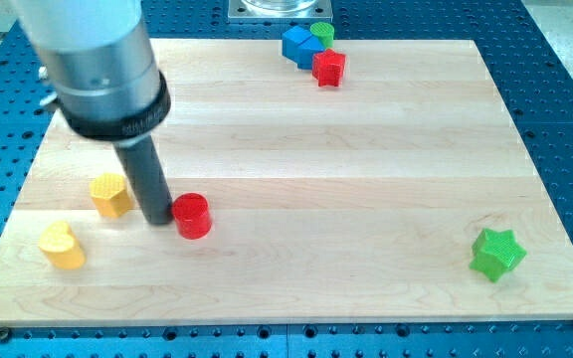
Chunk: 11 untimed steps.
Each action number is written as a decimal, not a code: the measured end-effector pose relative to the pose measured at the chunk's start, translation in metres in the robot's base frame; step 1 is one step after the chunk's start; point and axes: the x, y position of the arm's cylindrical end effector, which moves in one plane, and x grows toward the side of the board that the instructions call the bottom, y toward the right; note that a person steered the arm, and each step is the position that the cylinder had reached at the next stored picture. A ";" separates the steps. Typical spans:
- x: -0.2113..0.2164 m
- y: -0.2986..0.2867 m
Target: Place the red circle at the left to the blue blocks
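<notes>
Toward the view's lower left, the red circle (192,216) sits on the pale wooden board (366,169). The dark rod comes down just to its left, and its tip (156,219) appears to touch the circle's left side, or nearly so. The rod has nothing to grasp with; it only stands against the block.

Just left of the rod is a yellow block (111,195), roughly hexagonal, and lower and further left lies a yellow heart-shaped block (62,246). The rod stands between the upper yellow block and the red circle.

The blue blocks (300,46) are well apart from the circle, at the view's top edge right of centre, packed close together. A green round block (323,32) touches them on the upper right, and a red star-like block (329,68) sits against their lower right. The board between the circle and that cluster is bare wood.

A green star (496,253) lies alone near the lower right corner. The board rests on a blue perforated table (555,60).
</notes>
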 end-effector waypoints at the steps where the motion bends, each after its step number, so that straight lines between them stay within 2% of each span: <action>1: -0.021 0.001; 2: 0.030 -0.008; 3: 0.047 0.022; 4: -0.023 0.040; 5: -0.012 0.062; 6: -0.008 0.000; 7: 0.042 -0.005; 8: 0.028 0.057; 9: -0.045 0.102; 10: -0.040 0.131; 11: -0.037 0.072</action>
